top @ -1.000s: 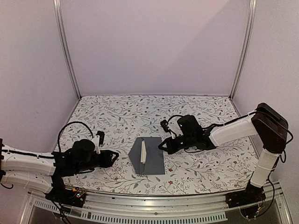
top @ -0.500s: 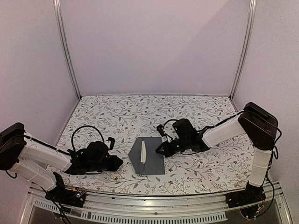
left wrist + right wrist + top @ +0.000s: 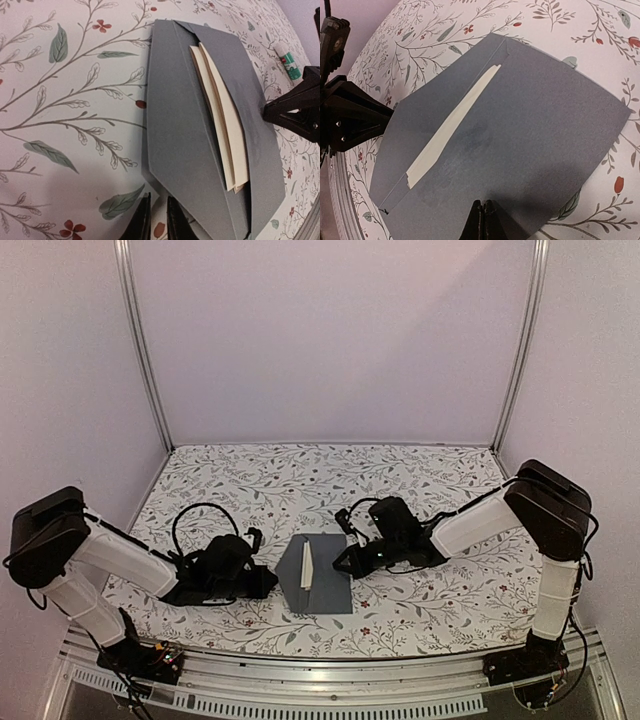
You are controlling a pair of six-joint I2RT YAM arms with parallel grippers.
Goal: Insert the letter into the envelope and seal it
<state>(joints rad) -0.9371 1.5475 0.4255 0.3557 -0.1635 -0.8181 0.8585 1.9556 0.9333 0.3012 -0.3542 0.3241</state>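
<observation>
The dark grey envelope [image 3: 325,585] lies flat mid-table with its flap open toward the left. The tan letter [image 3: 306,565] sits folded in its pocket, and a strip of it sticks out along the opening [image 3: 220,130]. My left gripper [image 3: 268,583] is low on the cloth at the flap's left point. Its fingers [image 3: 142,222] stand a narrow gap apart with only cloth between them. My right gripper [image 3: 343,564] is shut and empty. Its tips [image 3: 484,215] rest on the envelope's [image 3: 530,125] right part.
A small teal-white tube [image 3: 287,60] lies on the floral tablecloth [image 3: 430,490] beyond the envelope's far right corner. The right gripper [image 3: 295,107] shows in the left wrist view, and the left gripper [image 3: 385,117] in the right wrist view. Walls enclose the table.
My left arm has reached right along the cloth until its gripper is at the envelope's flap. My right gripper has lowered slightly at the envelope's right edge.
</observation>
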